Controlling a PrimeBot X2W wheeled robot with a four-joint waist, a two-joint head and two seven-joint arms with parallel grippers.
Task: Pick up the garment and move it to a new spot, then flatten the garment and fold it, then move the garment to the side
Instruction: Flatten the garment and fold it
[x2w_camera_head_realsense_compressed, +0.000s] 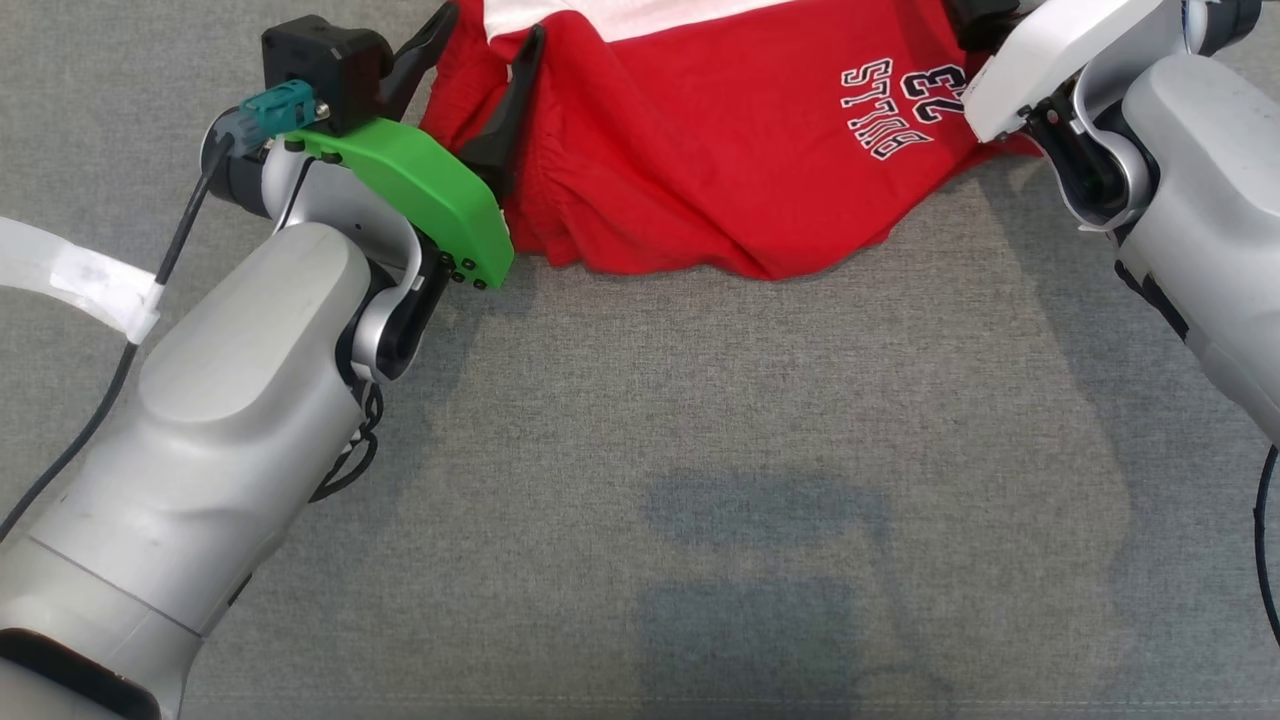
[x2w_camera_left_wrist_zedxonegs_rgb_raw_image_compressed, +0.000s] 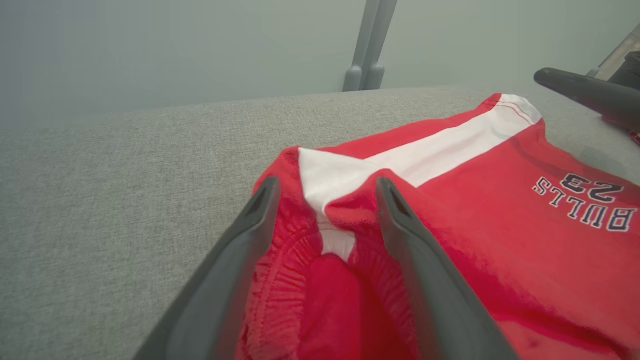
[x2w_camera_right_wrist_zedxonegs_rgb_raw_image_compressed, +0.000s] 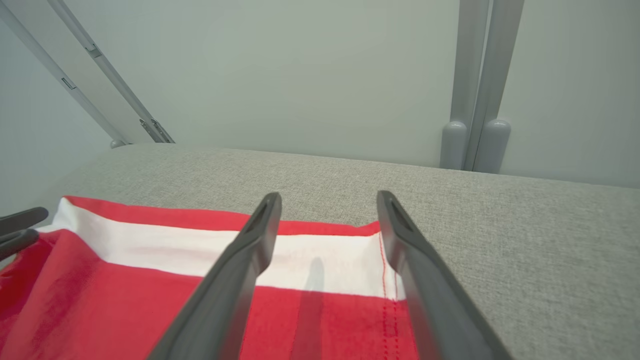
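The garment (x2w_camera_head_realsense_compressed: 720, 150), red shorts with a white side stripe and "BULLS 23" lettering, lies rumpled on the grey cloth surface at the top middle of the head view. My left gripper (x2w_camera_head_realsense_compressed: 495, 22) is open at its left end. In the left wrist view its fingers (x2w_camera_left_wrist_zedxonegs_rgb_raw_image_compressed: 400, 220) straddle the bunched waistband of the garment (x2w_camera_left_wrist_zedxonegs_rgb_raw_image_compressed: 500, 225) without pinching it. My right gripper (x2w_camera_right_wrist_zedxonegs_rgb_raw_image_compressed: 327, 200) is open too, hovering over the white-striped corner of the garment (x2w_camera_right_wrist_zedxonegs_rgb_raw_image_compressed: 125, 280) at its right end. That corner is past the top edge of the head view.
The grey fabric surface (x2w_camera_head_realsense_compressed: 700, 450) stretches wide in front of the garment. Its far edge meets a pale wall with grey posts (x2w_camera_right_wrist_zedxonegs_rgb_raw_image_compressed: 475, 140). A black cable (x2w_camera_head_realsense_compressed: 170, 260) and a white strap (x2w_camera_head_realsense_compressed: 80, 275) hang by my left arm.
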